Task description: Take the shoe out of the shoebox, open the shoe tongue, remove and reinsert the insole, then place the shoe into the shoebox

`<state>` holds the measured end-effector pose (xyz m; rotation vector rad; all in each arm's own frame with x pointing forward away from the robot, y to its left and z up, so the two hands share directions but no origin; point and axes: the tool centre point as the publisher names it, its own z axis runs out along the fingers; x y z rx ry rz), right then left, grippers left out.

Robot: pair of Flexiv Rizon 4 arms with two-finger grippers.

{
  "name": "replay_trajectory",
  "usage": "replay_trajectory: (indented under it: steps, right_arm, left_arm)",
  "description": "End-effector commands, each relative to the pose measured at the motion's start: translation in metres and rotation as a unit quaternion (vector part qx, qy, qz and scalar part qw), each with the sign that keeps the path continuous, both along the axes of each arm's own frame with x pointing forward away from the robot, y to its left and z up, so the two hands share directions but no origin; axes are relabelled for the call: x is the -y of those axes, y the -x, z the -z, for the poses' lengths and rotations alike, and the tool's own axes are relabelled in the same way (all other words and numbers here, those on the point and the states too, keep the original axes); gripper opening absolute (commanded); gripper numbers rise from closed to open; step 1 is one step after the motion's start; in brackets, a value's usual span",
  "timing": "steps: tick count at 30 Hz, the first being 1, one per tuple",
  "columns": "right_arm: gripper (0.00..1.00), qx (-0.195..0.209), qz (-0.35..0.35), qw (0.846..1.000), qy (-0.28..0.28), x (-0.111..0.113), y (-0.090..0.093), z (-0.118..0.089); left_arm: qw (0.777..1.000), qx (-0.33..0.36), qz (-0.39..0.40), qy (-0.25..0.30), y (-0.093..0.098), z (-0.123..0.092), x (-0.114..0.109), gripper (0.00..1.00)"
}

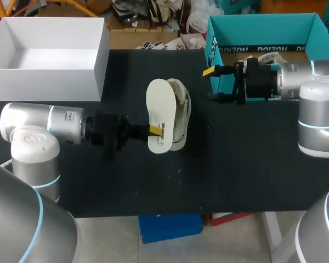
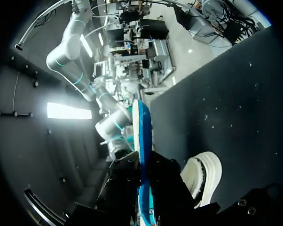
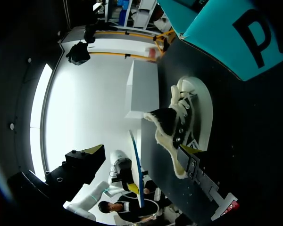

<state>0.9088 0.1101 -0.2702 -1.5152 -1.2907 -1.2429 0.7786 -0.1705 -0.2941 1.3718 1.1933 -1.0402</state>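
Observation:
A black canvas shoe with a white sole and white laces stands upright mid-table. Just left of it, my left gripper is shut on the cream insole, holding it up roughly flat outside the shoe. In the left wrist view the insole runs edge-on between the fingers, its blue underside showing, with the shoe beside it. My right gripper stands open and empty in front of the teal shoebox, right of the shoe. From the right wrist, the shoe lies ahead of that open gripper.
A white box stands at the back left of the black table. The teal shoebox sits at the back right, close beside my right arm. A blue crate shows below the table's front edge.

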Motion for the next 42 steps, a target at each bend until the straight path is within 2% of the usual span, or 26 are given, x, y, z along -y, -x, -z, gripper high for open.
replay_trajectory:
  steps: [1, 5, 26, 33, 42]
  right_arm:
    - [1.0, 0.0, 0.001, 1.0, 0.0, -0.001, 0.0, 0.001]
    - [1.0, 0.0, 0.001, 1.0, 0.0, -0.001, 0.0, 0.001]
    - [1.0, 0.0, 0.001, 1.0, 0.0, -0.001, 0.0, 0.001]
    - [1.0, 0.023, -0.032, 0.999, -0.009, -0.015, 0.019, -0.01]
    - [1.0, 0.024, -0.042, 0.999, -0.014, -0.038, 0.029, -0.003]
  left_arm:
    - [1.0, -0.002, 0.025, -0.005, -0.033, 0.002, 0.01, 0.0]
    - [0.999, 0.002, 0.032, 0.001, -0.041, -0.001, 0.012, 0.0]
    - [0.999, 0.002, 0.032, 0.001, -0.041, -0.001, 0.012, 0.0]
    - [0.999, 0.002, 0.032, 0.001, -0.041, -0.001, 0.012, 0.0]
    - [0.999, 0.002, 0.032, 0.001, -0.041, -0.001, 0.012, 0.0]
